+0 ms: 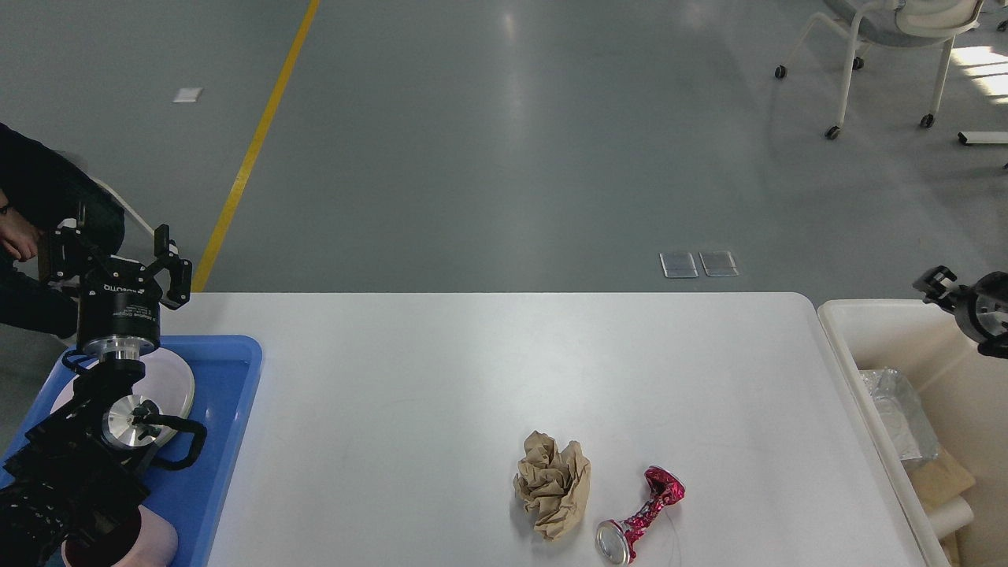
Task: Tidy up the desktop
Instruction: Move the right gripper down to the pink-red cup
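Observation:
The white desktop [504, 370] fills the middle of the head view. A crumpled ball of brown paper [554, 484] and a crushed red can [642, 516] lie on it near the front, right of centre. My left gripper [118, 256] is raised above the far end of the blue tray [232, 394], with its fingers spread and nothing between them. My right gripper [941, 285] shows small and dark at the right edge, above the cream-white bin [846, 331]. Its fingers cannot be told apart. Both grippers are far from the paper and the can.
The blue tray holds a white plate [179, 382] and a pink bowl [161, 542], partly hidden by my left arm. The bin holds a foil tray [898, 413] and cardboard scraps. A person in black [31, 197] crouches at the far left. A wheeled chair [890, 31] stands at the far right.

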You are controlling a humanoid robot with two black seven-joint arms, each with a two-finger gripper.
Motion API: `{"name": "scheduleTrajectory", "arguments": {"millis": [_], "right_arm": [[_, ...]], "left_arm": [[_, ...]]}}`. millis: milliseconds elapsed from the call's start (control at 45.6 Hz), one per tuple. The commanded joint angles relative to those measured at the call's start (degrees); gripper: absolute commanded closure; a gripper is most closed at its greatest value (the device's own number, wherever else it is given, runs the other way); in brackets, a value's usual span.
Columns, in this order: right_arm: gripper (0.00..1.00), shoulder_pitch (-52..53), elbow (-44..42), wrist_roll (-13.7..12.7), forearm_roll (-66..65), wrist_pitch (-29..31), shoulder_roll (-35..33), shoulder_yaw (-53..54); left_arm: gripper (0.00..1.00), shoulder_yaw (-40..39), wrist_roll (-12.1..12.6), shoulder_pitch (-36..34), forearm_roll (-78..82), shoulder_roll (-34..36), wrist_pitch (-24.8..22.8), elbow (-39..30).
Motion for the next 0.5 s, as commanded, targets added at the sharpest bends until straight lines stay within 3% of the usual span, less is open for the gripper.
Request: {"name": "scheduleTrajectory", "arguments": {"millis": [0,351,483], "right_arm": [[0.0,11.58,10.26,0.01,0.17,3.83,-1.9,-2.48],[0.0,36.55,24.33,0.1,0.17,28.7,4.25,-7.76],[0.0,43.31,30.56,0.1,0.78,32.58,5.57,-7.93]], "left_arm": [[0.03,0.0,0.06,0.0,-0.01,0.0,0.0,0.0],[0.03,0.0,-0.03,0.0,-0.01,0.0,0.0,0.0],[0.03,0.0,-0.03,0.0,-0.01,0.0,0.0,0.0]]}}
